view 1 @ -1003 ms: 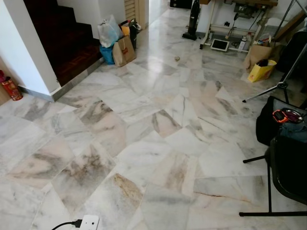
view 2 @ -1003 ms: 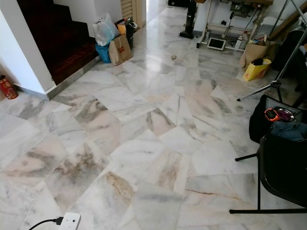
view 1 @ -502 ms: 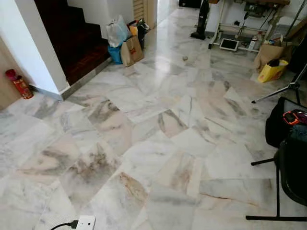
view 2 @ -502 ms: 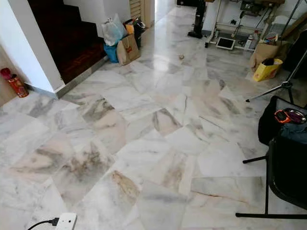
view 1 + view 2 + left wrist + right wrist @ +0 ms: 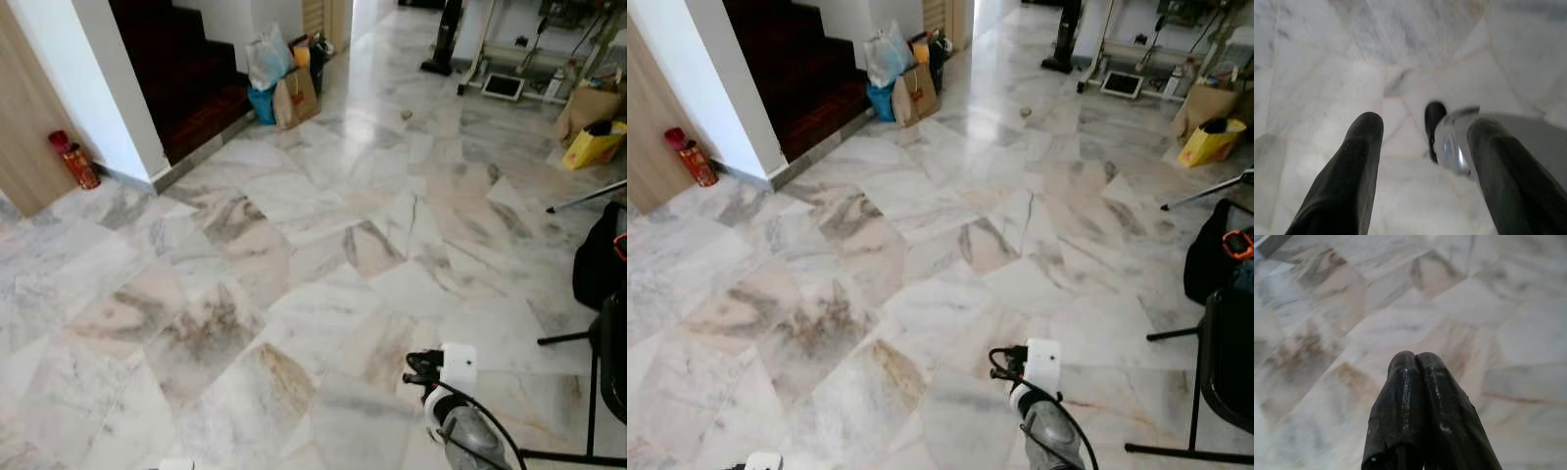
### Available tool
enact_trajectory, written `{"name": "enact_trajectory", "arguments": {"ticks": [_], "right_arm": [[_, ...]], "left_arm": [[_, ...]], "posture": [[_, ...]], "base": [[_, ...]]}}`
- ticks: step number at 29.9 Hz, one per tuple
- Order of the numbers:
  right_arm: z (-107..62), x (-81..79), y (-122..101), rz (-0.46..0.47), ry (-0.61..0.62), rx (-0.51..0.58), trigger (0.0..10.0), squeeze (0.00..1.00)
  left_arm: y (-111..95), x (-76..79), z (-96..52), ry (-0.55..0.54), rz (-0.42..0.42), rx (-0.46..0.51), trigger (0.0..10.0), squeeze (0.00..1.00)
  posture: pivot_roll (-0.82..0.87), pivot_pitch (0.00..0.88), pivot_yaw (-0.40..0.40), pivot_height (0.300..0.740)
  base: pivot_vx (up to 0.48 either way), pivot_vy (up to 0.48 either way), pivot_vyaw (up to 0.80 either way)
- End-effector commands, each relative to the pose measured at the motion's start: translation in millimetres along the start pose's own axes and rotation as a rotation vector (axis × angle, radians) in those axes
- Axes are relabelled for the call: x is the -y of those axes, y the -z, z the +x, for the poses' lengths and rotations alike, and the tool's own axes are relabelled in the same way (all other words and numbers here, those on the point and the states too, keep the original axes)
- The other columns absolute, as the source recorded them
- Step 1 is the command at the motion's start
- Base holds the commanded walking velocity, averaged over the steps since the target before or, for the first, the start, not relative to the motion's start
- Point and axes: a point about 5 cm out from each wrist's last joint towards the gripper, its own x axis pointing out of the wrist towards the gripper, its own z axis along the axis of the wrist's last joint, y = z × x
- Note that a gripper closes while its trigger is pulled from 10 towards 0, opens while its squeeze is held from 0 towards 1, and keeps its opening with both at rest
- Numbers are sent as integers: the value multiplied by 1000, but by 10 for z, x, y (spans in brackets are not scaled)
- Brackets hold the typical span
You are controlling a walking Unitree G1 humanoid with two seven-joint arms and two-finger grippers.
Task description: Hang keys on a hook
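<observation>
My right gripper [image 5: 419, 366] hangs low over the marble floor [image 5: 294, 255] at the lower right, on the end of its silver arm with a white wrist box [image 5: 458, 364]. In the right wrist view its two black fingers [image 5: 1405, 401] are pressed together with nothing visible between them. My left gripper [image 5: 1422, 132] is open above the floor, its fingers [image 5: 1354, 166] spread wide; a blurred black and silver rounded part [image 5: 1449, 144] lies beyond them.
Dark stairs [image 5: 186, 69] rise at the back left, with bags [image 5: 284, 83] at their foot. A red extinguisher [image 5: 75, 160] stands by a wooden panel [image 5: 24, 127]. A black chair [image 5: 612, 362], a tripod leg [image 5: 588, 196] and a yellow bag [image 5: 596, 142] line the right side.
The camera has swung left, so the whole scene slid right. My right arm has risen into the lower right of the eye views.
</observation>
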Motion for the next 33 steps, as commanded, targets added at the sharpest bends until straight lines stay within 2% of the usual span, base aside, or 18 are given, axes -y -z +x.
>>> {"name": "enact_trajectory", "arguments": {"ticks": [1,2,4,6,7,10,11,13,14,16,21,24,25,28,30,33], "right_arm": [[-29,50,32,-19,21,-8,10000,0],[-67,82,105,-22,37,-34,10000,0],[-126,131,211,-19,60,-70,10000,0],[-207,185,350,25,84,-116,10000,0],[-285,215,490,61,100,-170,10000,0],[-442,254,756,75,155,-298,10000,0],[-528,272,883,91,193,-359,10000,0],[-541,265,907,97,200,-368,10000,0],[-588,261,973,142,224,-388,10000,0],[-612,242,1008,182,216,-387,10000,0],[-613,285,994,150,216,-401,10000,0],[-587,360,927,158,221,-387,10000,0],[-574,396,891,135,206,-387,10000,0],[-554,448,835,100,183,-385,10000,0],[-533,564,739,118,218,-356,10000,0],[-524,646,679,139,250,-345,10000,0]], "left_arm": [[-313,-25,57,-24,-32,118,10000,0],[-603,-60,90,-30,-34,211,10000,0],[-911,-102,97,-37,-31,315,10000,0],[-950,-139,83,-42,1,343,10000,0],[-955,-158,76,-40,26,349,10000,0],[-867,-184,83,-39,34,296,10000,0],[-771,-206,87,-47,47,243,10000,0],[-744,-223,86,-52,51,228,10000,0],[-622,-248,85,-60,52,160,10000,0],[-503,-267,78,-62,57,95,10000,0],[-502,-214,91,-40,73,77,10000,0],[-571,-150,110,-30,47,97,10000,0],[-600,-108,121,-31,22,103,10000,0],[-584,-33,132,-20,16,86,10000,0],[-442,27,120,6,28,41,10000,0],[-175,7,67,11,18,-30,10000,0]], "posture": [[57,0,-42,740],[62,0,-50,740],[74,0,-59,740],[89,0,-65,740],[101,0,-65,740],[108,0,-50,740],[110,0,-45,740],[111,0,-37,740],[100,0,-11,740],[76,0,8,740],[56,0,3,740],[52,0,-28,740],[46,0,-32,740],[47,0,-28,740],[43,0,-26,740],[42,0,-31,740]], "base": [[0,0,0],[0,0,0],[0,0,0],[0,0,0],[0,0,0],[0,0,0],[0,0,0],[0,0,0],[0,0,0],[0,0,0],[0,0,0],[0,0,0],[0,0,0],[0,0,0],[0,0,0],[0,0,0]]}}
